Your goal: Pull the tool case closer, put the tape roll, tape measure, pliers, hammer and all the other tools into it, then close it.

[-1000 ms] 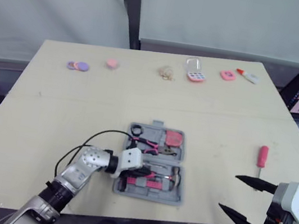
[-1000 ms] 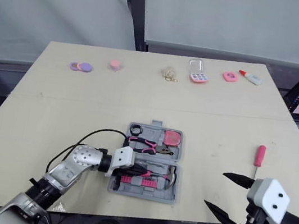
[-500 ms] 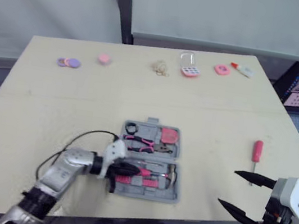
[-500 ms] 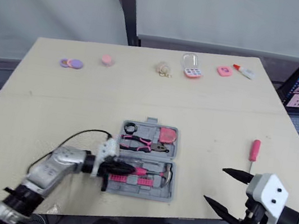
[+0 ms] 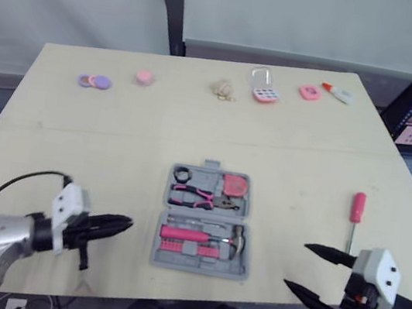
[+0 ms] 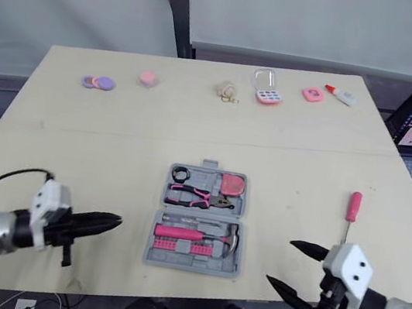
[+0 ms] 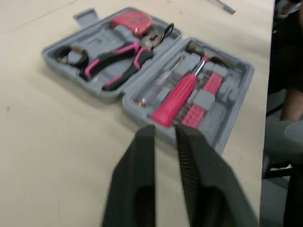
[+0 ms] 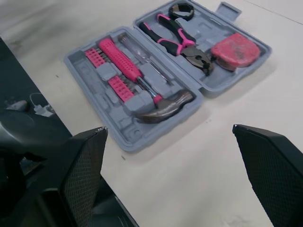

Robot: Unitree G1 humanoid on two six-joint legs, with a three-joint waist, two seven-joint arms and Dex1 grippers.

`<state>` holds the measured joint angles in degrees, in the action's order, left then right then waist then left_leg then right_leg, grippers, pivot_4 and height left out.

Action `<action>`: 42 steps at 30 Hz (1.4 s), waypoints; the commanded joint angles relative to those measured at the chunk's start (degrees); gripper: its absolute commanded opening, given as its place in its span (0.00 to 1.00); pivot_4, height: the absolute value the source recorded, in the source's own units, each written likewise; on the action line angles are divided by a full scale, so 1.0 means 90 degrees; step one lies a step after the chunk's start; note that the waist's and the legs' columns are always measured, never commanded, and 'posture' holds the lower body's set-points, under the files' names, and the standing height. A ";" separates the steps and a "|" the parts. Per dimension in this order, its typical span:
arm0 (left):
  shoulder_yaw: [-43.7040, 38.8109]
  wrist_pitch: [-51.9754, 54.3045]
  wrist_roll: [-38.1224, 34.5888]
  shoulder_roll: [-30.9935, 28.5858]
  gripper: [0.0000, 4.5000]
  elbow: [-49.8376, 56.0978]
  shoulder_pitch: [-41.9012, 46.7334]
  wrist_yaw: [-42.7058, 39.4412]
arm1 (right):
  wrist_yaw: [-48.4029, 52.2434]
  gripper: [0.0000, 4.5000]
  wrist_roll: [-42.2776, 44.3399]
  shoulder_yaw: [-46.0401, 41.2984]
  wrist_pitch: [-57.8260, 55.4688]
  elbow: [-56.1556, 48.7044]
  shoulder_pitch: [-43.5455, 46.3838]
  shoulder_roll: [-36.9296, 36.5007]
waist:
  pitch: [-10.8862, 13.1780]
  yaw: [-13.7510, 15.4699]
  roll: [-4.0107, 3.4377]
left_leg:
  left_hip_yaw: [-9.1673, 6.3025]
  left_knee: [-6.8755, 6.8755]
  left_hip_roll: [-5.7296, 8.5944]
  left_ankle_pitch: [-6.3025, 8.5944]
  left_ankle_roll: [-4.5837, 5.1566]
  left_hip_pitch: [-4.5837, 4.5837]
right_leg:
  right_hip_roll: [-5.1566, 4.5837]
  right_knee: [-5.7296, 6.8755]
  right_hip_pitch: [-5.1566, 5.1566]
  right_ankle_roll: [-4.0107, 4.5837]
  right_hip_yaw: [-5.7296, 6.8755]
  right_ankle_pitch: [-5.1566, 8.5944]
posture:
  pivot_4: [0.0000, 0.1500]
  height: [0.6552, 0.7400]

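Tool case (image 5: 204,214) open near table (image 5: 75,141) edge, left gripper (image 5: 127,224) pressed together, right gripper (image 5: 296,266) spread

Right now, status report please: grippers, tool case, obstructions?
Left gripper shut, empty, beside tool case. Right gripper open. Case open, screwdriver outside. Nothing blocking.

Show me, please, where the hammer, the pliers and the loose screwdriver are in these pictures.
hammer (image 8: 122,60), right wrist view, on its pink handle.
pliers (image 5: 209,199), left eye view, where the two handles meet.
screwdriver (image 5: 357,207), left eye view, on its pink handle.
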<state>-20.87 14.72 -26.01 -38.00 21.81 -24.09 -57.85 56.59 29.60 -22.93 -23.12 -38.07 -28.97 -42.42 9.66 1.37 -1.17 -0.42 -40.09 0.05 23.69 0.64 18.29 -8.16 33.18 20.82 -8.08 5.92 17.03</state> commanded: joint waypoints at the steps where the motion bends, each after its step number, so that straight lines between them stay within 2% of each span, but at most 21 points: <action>1: -0.0501 -0.0591 -0.0014 0.0217 0.62 0.0164 -0.0679 -0.0050 | -0.0065 1.00 -0.0124 0.0077 0.0234 -0.0067 -0.0082 0.0053 | 0.0008 0.0016 -0.0006 | -0.0001 0.0000 0.0003 0.0000 0.0001 0.0003 | -0.0005 -0.0010 0.0000 0.0000 0.0002 0.0000 | 1.00 1.00; 3: -0.0598 -0.0768 0.0001 0.0323 0.80 0.0176 -0.0964 -0.0012 | -0.0031 1.00 -0.0180 0.0109 0.0329 -0.0008 -0.0157 0.0064 | 0.0008 0.0024 -0.0007 | -0.0001 0.0000 0.0009 0.0000 0.0001 0.0002 | -0.0018 -0.0008 -0.0001 0.0000 0.0001 0.0000 | 1.00 1.00; 4: -0.0672 -0.1022 0.0069 0.0412 0.95 0.0112 -0.1116 -0.0012 | -0.0038 1.00 -0.0209 0.0155 0.0363 0.0016 -0.0181 0.0081 | 0.0010 0.0027 -0.0008 | -0.0006 0.0000 0.0011 0.0000 0.0002 0.0003 | -0.0021 -0.0009 -0.0001 0.0001 0.0002 0.0001 | 1.00 1.00; 5: -0.0741 -0.1163 0.0060 0.0480 1.00 0.0047 -0.1254 -0.0034 | -0.0055 1.00 -0.0225 0.0201 0.0383 0.0034 -0.0185 0.0093 | 0.0010 0.0020 -0.0008 | -0.0008 0.0000 0.0012 0.0000 0.0002 0.0005 | -0.0023 -0.0010 0.0000 0.0003 0.0002 0.0002 | 1.00 1.00; 12: -0.0862 -0.1622 -0.0055 0.0507 1.00 -0.0265 -0.1464 -0.0227 | -0.0090 1.00 -0.0249 0.0332 0.0412 0.0129 -0.0061 0.0064 | 0.0013 0.0007 -0.0006 | 0.0009 0.0003 0.0013 0.0001 0.0007 0.0013 | -0.0024 0.0005 0.0024 0.0012 0.0004 0.0006 | 1.00 1.00; 17: -0.0705 -0.1347 -0.0366 0.0462 1.00 0.0026 -0.1388 -0.0253 | -0.0125 1.00 -0.0228 0.0328 0.0350 0.0117 0.0004 0.0031 | 0.0016 0.0002 -0.0001 | 0.0016 0.0003 0.0012 0.0002 0.0008 0.0025 | -0.0024 0.0023 0.0050 0.0015 0.0001 0.0008 | 1.00 1.00; 23: -0.0227 -0.0852 -0.1039 0.0016 1.00 0.0828 -0.0477 -0.0452 | -0.0422 1.00 0.0003 -0.0311 -0.0088 0.0092 0.0080 -0.0030 | 0.0023 0.0024 0.0001 | 0.0014 -0.0001 0.0018 -0.0005 0.0012 0.0032 | -0.0029 0.0037 0.0058 0.0017 0.0001 0.0009 | 1.00 1.00; 28: 0.0188 -0.0853 -0.1122 -0.0148 1.00 0.1013 0.0270 -0.0544 | -0.0839 1.00 0.0353 -0.1037 -0.0711 -0.0023 0.0104 -0.0007 | 0.0031 -0.0014 -0.0016 | 0.0023 0.0007 0.0017 -0.0005 0.0011 0.0031 | -0.0022 0.0057 0.0061 0.0014 0.0001 0.0008 | 1.00 1.00; 33: 0.0488 -0.1346 -0.0649 -0.0116 1.00 0.0611 0.0658 -0.0742 | -0.1850 1.00 0.0548 -0.1563 -0.1639 -0.0091 0.0442 0.0052 | 0.0032 -0.0015 -0.0018 | 0.0035 0.0006 0.0022 -0.0005 0.0011 0.0029 | -0.0004 0.0065 0.0062 0.0013 0.0001 0.0007 | 1.00 1.00; 37: 0.0651 -0.1345 -0.0616 -0.0023 1.00 0.0501 0.0764 -0.0608 | -0.2885 1.00 0.0847 -0.1996 -0.2911 0.0338 0.1151 0.0045 | 0.0032 -0.0005 -0.0017 | 0.0044 0.0003 0.0024 -0.0006 0.0008 0.0027 | -0.0001 0.0065 0.0065 0.0012 -0.0005 0.0007 | 1.00 1.00; 42: 0.0877 -0.1359 -0.0546 0.0012 1.00 0.0490 0.0972 -0.0503 | -0.3672 1.00 0.1125 -0.1713 -0.4903 0.1002 0.2476 -0.0399 | 0.0038 -0.0006 -0.0027 | 0.0038 0.0004 0.0018 -0.0007 0.0008 0.0037 | -0.0001 0.0066 0.0074 0.0013 -0.0005 0.0007 | 1.00 1.00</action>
<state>-13.11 3.01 -30.96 -38.16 25.70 -15.62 -62.89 26.45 38.78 -38.05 -61.97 -30.36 -8.71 -44.63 10.00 1.32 -1.41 -0.04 -40.09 0.23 23.63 0.72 18.62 -8.19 33.80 21.48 -7.97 5.85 17.09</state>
